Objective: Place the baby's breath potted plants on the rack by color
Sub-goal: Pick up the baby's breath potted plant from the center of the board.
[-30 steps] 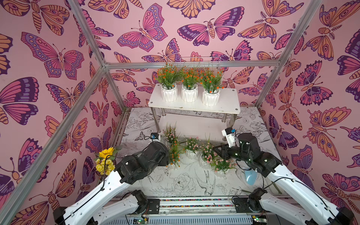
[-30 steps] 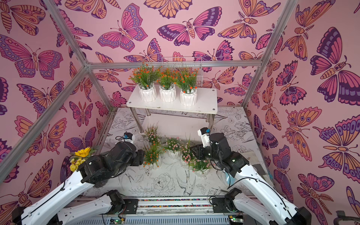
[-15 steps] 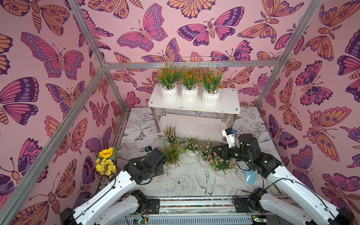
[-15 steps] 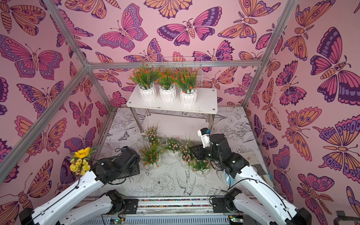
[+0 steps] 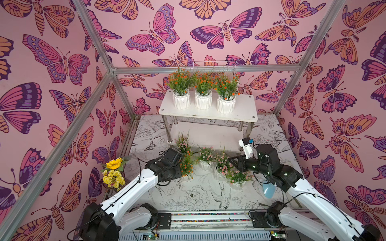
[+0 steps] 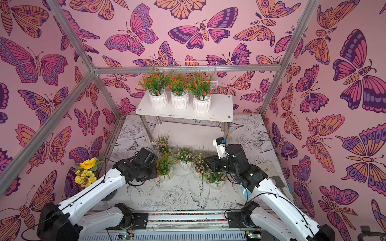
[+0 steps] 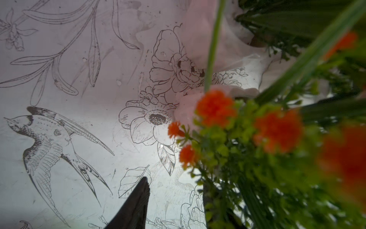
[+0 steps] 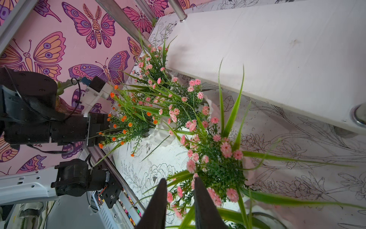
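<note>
My left fingers (image 7: 136, 204) stand apart. One dark finger shows plainly over the desk (image 7: 69, 89), with a strip of bare desk between it and the lone orange-flowered plant (image 7: 237, 138). That plant's sprigs hide my other finger. In both top views the plant stands upright on the desk, right at my left fingers.

My right fingers (image 8: 160, 202) have only a narrow gap between them, and pink blooms and a leaf show through it. Whether they pinch a sprig I cannot tell. The nearest pink-flowered plant (image 8: 217, 158) sits just past their tips. Two other pink-flowered plants (image 5: 205, 154) stand on the desk beyond it, toward my left fingers, and a fourth stands by my right gripper.

The rack (image 5: 244, 108) is farther out, past both sets of fingers. Three orange-flowered plants (image 5: 203, 91) stand in a row on its top board. The sunflower bouquet (image 5: 113, 173) stands well apart from my left fingers, beside that arm.
</note>
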{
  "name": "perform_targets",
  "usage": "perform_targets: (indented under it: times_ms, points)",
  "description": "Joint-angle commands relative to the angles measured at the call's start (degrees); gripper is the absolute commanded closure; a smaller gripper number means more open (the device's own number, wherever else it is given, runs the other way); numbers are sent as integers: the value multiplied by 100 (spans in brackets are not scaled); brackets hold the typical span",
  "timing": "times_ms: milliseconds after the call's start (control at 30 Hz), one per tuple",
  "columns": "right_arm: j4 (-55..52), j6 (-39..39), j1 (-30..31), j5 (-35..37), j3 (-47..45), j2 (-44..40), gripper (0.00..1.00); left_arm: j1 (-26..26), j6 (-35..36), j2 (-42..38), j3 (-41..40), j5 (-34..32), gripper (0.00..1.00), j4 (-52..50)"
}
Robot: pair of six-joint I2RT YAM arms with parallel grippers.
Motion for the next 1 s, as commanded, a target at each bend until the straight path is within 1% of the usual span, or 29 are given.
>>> perform_targets:
  times_ms: [0, 267, 433, 500, 567, 900, 933, 967]
  points:
    - [-10, -120, 32, 91, -15, 12, 74, 174, 379, 132, 41, 263, 53, 350]
    - [32, -138, 32, 100, 20, 137, 74, 380, 613, 511, 11, 522, 55, 652]
    - [59, -122, 32, 88, -2, 199, 74, 429, 726, 652, 8, 485, 60, 693]
    - [61, -124, 29, 93, -2, 200, 74, 446, 786, 706, 19, 452, 66, 711]
    - [58, -131, 31, 98, -14, 186, 74, 471, 844, 745, 10, 421, 69, 720]
    - [68, -143, 32, 86, -25, 199, 74, 599, 996, 835, -78, 473, 75, 933]
    - [65, -144, 32, 75, -25, 208, 74, 607, 1011, 1058, -63, 481, 76, 939]
    - [75, -145, 26, 57, -24, 208, 74, 615, 1031, 1105, -52, 491, 76, 958]
